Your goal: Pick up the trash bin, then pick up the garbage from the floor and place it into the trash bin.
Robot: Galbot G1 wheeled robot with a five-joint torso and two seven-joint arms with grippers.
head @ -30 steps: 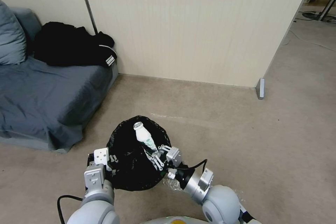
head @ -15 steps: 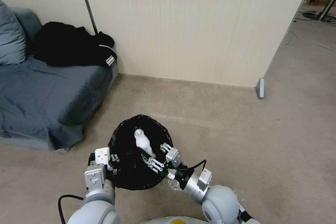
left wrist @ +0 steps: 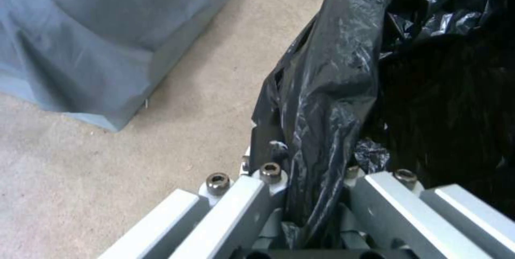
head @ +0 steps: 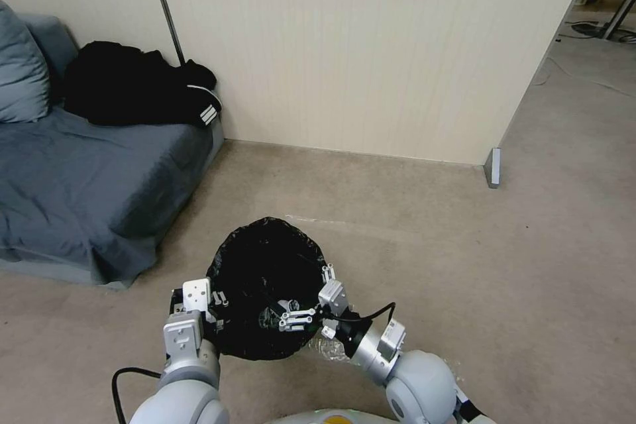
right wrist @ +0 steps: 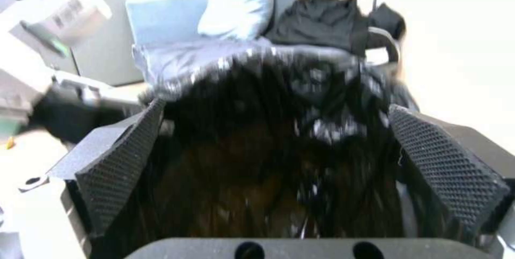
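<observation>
I see my left gripper (head: 211, 305) pinching the near-left rim of the trash bin (head: 265, 265), which sits just off the sofa's (head: 79, 192) corner. My right gripper (head: 311, 298) hangs spread wide over its near-right rim, empty.

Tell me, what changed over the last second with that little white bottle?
The right gripper opened its fingers, and the small white plastic bottle it held above the black-bag-lined round bin went into the bag. The left gripper stays clamped on the bag's rim; the bin hasn't moved.

no readable text, no labels, no brands, no numbers in any view
</observation>
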